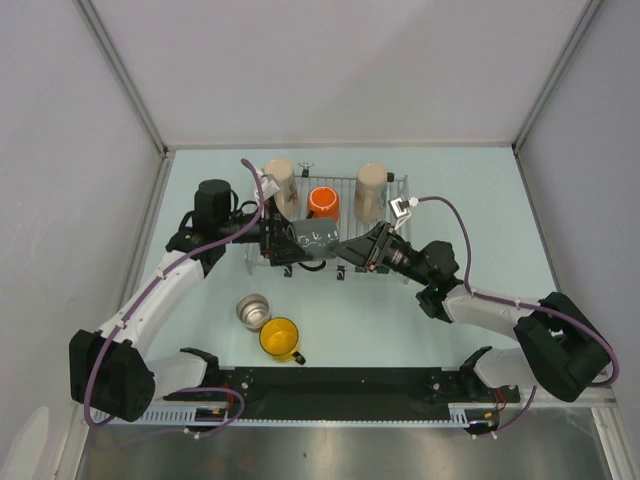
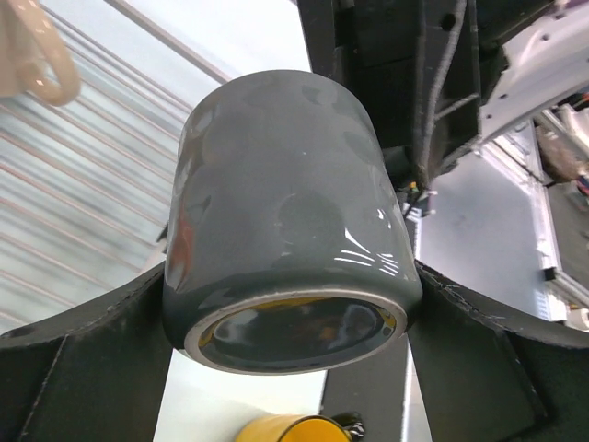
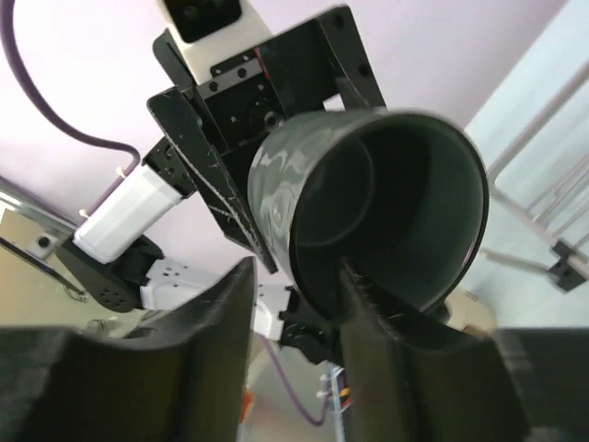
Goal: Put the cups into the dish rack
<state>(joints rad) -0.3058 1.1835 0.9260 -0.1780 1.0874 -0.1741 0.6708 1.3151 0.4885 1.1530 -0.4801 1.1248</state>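
A dark grey cup (image 1: pixel 312 240) hangs on its side over the front edge of the dish rack (image 1: pixel 402 182). My left gripper (image 1: pixel 293 246) is shut on it, a finger pressed to each side of the cup (image 2: pixel 285 212). My right gripper (image 1: pixel 347 251) meets its mouth from the right and stands open. In the right wrist view one finger (image 3: pixel 386 350) lies inside the cup (image 3: pixel 396 203), the other (image 3: pixel 212 341) stands apart outside the wall. Two beige cups (image 1: pixel 281 185) (image 1: pixel 371 190) and an orange-red cup (image 1: pixel 323 203) sit in the rack. A steel cup (image 1: pixel 254 311) and a yellow cup (image 1: pixel 280 338) stand on the table.
The rack's wires (image 2: pixel 83 203) run under the left side of the held cup, with a beige cup's handle (image 2: pixel 37 55) at the top left. The yellow cup (image 2: pixel 290 429) lies just below it. Grey walls close the table on three sides.
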